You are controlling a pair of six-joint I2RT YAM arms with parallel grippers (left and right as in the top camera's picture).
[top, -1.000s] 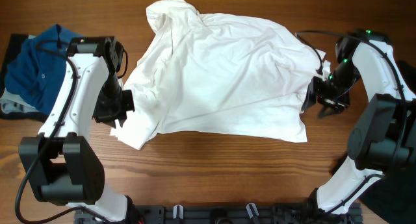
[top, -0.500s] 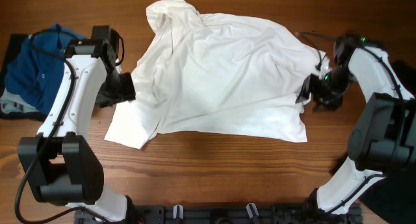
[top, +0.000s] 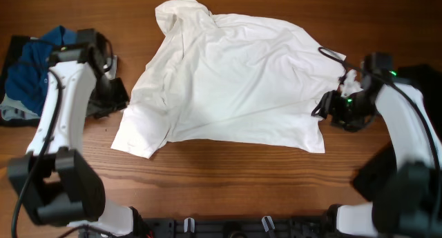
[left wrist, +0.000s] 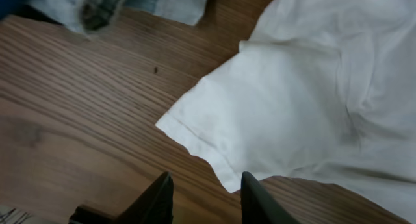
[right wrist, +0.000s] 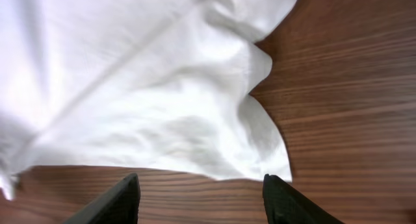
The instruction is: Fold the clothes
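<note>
- White shirt [top: 235,79] lies open and a bit rumpled mid-counter [top: 228,176], collar at the far edge. Its wide spread runs roughly L-R, slanting towards the near right.
- Heap of blue clothes [top: 34,65] sits at the far left, apart from the shirt.
- Left fingers [top: 110,96]: released, nothing between them. They sit over bare wood just off the shirt's left side. In the wrist view the sleeve [left wrist: 260,113] lies ahead and to the right, its hem edge close but not touching.
- Right fingers [top: 336,108]: spread wide and empty, just beside the shirt's right edge. In the wrist view the hem corner [right wrist: 273,165] lies straight ahead, flat on the wood, about in line with the right-hand finger.
- Key relation: the shirt lies between the two arms, so each reaches inward. L is nearer the sleeve, R nearer the hem corner.
- Prob. next: each pinches its own edge. The cloth is thin and flat on the counter, so the fingers need to come in low or they may close on nothing.
- Risk: dragging one side bunches the shirt rather than squaring it.
</note>
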